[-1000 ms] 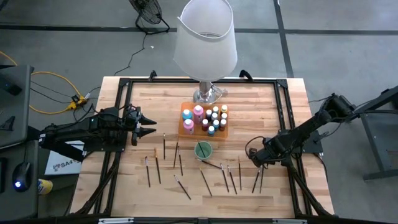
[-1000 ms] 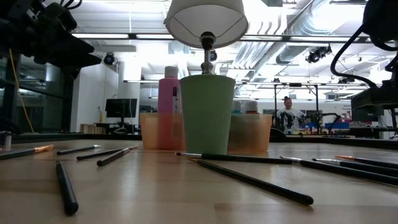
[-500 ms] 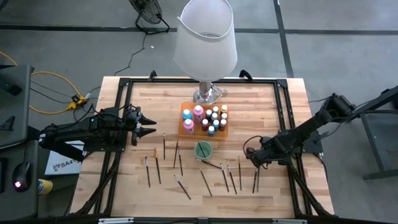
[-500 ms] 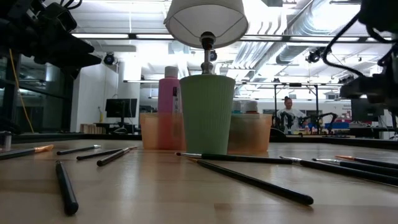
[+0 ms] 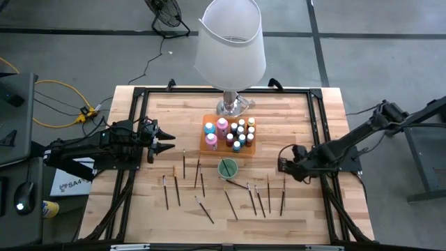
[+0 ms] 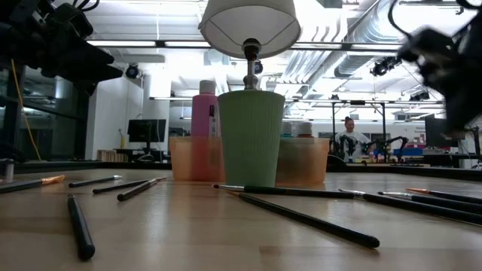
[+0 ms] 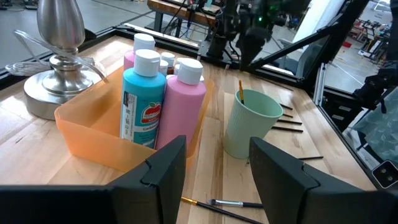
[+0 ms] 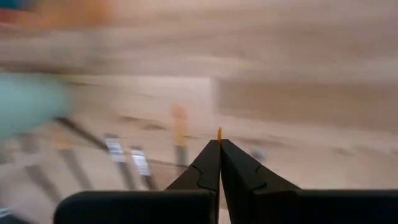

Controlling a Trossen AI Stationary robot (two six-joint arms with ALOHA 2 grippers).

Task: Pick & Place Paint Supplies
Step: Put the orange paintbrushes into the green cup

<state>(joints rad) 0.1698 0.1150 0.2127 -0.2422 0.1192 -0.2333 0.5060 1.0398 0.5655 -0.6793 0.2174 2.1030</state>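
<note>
my right jaws (image 5: 284,166) are pressed fully together, and a thin orange brush tip (image 8: 219,132) pokes out between them, so i have a brush pinched there. in the high view they sit well to the right of the green cup (image 5: 227,168), with the brush (image 5: 282,195) trailing down from them toward the front edge of the worktop (image 5: 327,118).

my left jaws (image 5: 166,139) stand about half open with nothing between them, hovering well to the left of the green cup, pointed toward it.

the green cup is my landmark. just behind it is the orange tray (image 5: 208,145), holding the small paint bottles (image 5: 241,132) with white caps, plus the taller pink bottle (image 7: 184,102) and teal bottle (image 7: 143,99). the cup already has one brush handle (image 7: 240,91) standing in it. behind the tray rises the lamp (image 5: 231,42) with its silver base.

in front of the cup and to both sides of it, loose dark-handled brushes lie scattered flat on the worktop: a group to the front left (image 5: 177,189), and more to the front right (image 5: 252,197). one long brush (image 6: 309,218) lies just in front of the cup in the low view.

far behind, beyond the worktop, a person (image 6: 349,140) is in the room.
</note>
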